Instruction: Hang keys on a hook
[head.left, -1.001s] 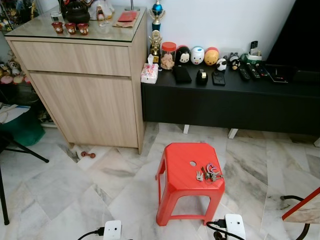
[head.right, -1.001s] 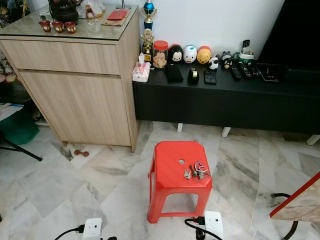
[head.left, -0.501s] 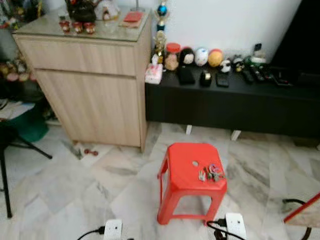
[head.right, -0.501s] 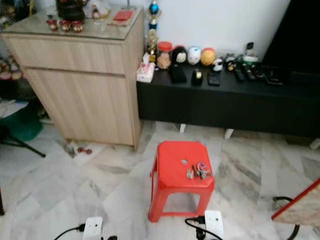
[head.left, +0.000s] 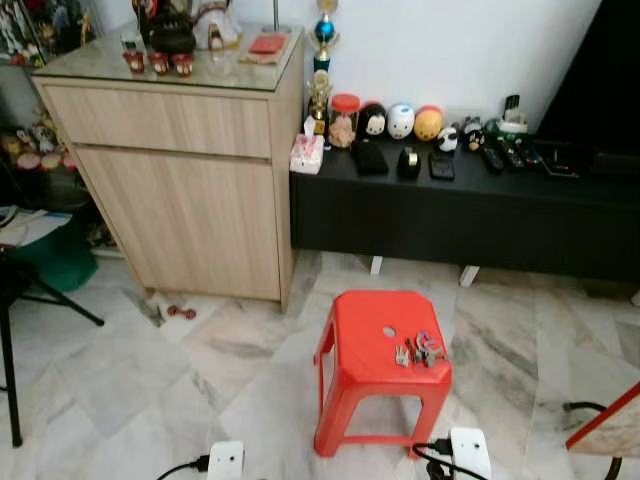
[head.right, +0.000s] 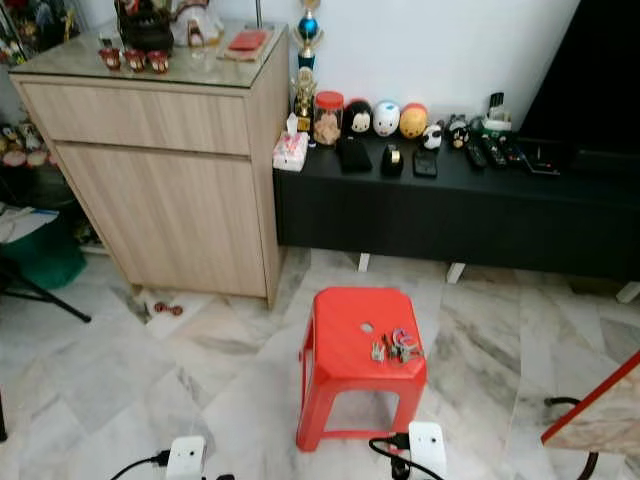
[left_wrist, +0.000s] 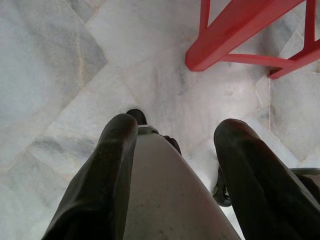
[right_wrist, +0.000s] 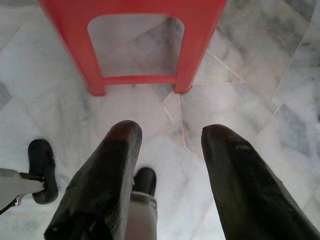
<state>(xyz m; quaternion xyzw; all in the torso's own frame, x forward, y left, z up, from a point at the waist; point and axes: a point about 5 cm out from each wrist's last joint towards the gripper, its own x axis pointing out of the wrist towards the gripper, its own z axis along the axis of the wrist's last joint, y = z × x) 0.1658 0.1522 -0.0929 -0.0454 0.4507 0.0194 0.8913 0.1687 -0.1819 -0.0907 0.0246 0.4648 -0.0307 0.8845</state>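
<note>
1. Straight ahead in the left eye view, the keys (head.left: 419, 350) lie on the right side of a red stool (head.left: 372, 345), beside its centre hole. Behind stand a wooden cabinet (head.left: 190, 190) and a black low console (head.left: 460, 205) with figurines; no writing is legible.
2. Right eye view: same scene, the keys again on the stool.
3. Left wrist view: the left gripper (left_wrist: 175, 145) hangs over the marble floor (left_wrist: 60, 60), fingers spread apart, holding nothing.
4. Right wrist view: the right gripper (right_wrist: 170, 145) is likewise spread and empty, facing the stool's legs.

Each pincer, left (left_wrist: 172, 145) and right (right_wrist: 170, 150), has two thick, rounded, glossy black fingers; white cabled wrist blocks.
</note>
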